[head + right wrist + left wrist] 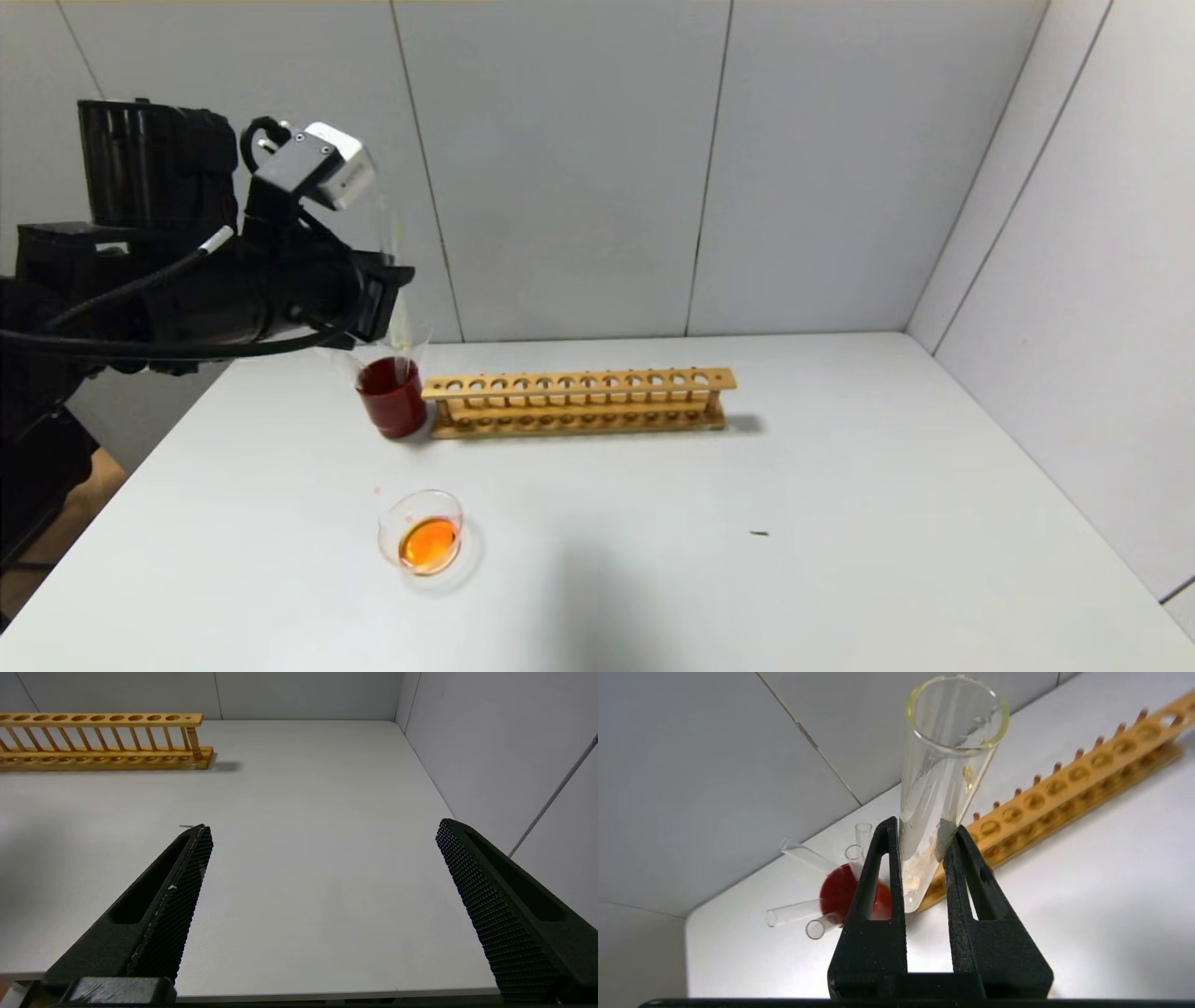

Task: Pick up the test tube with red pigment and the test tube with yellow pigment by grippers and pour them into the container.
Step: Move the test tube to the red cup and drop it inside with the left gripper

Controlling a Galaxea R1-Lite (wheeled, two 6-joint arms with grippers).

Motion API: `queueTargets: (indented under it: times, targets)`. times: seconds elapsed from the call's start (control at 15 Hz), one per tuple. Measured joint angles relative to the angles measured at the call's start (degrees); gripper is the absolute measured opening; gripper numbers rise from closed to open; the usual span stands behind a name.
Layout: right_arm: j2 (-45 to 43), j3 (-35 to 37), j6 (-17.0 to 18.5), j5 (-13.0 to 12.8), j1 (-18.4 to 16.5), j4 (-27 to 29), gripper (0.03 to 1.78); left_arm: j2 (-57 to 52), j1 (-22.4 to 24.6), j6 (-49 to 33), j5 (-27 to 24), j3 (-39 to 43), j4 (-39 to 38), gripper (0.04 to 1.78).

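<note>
Gripping an upright test tube with yellow pigment point(945, 765) between its closed fingers, the left gripper point(920, 858) is hovering above the dark red cup point(392, 397) at the left end of the wooden rack point(579, 401). The tube is looking nearly empty: only a yellow tint at the rim and faint residue near the bottom are showing in the left wrist view. Sitting on the white table point(840, 523), nearer the robot and apart from the cup, the container point(422, 534) is holding a pool of orange liquid, suggesting that both pigments are already poured and mixed. Several clear tubes point(803, 910) are leaning out of the red cup; which of them held the red pigment cannot be told. The right gripper point(322, 868) is idling with its fingers spread wide over bare table, well to the right of the rack, holding nothing. Judging from this, the pouring appears finished, and what is probably remaining is lowering the emptied tube into the cup and releasing it.
</note>
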Motion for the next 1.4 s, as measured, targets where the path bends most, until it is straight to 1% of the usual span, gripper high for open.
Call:
queueTargets:
  times: [0.4, 0.67, 0.87, 1.07, 1.4]
  targets:
    - [0.00, 0.00, 0.00, 0.02, -0.02, 0.00, 1.75, -3.08, 0.20, -10.73, 0.20, 1.05, 4.28, 0.30]
    - [0.00, 0.00, 0.00, 0.02, -0.02, 0.00, 1.75, -2.54, 2.54, -11.33, 0.02, -0.05, 5.27, 0.30]
    - [0.00, 0.00, 0.00, 0.00, 0.00, 0.02, 1.75, 0.09, 4.75, -11.43, -0.17, -4.77, 6.14, 0.30]
    - [0.00, 0.00, 0.02, 0.02, -0.05, 0.00, 1.75, 5.40, 7.28, -12.57, -0.76, -10.41, 7.52, 0.30]
    - [0.00, 0.00, 0.00, 0.00, 0.00, 0.00, 1.75, 14.77, 10.95, -13.90, -0.90, -19.02, 7.45, 0.30]
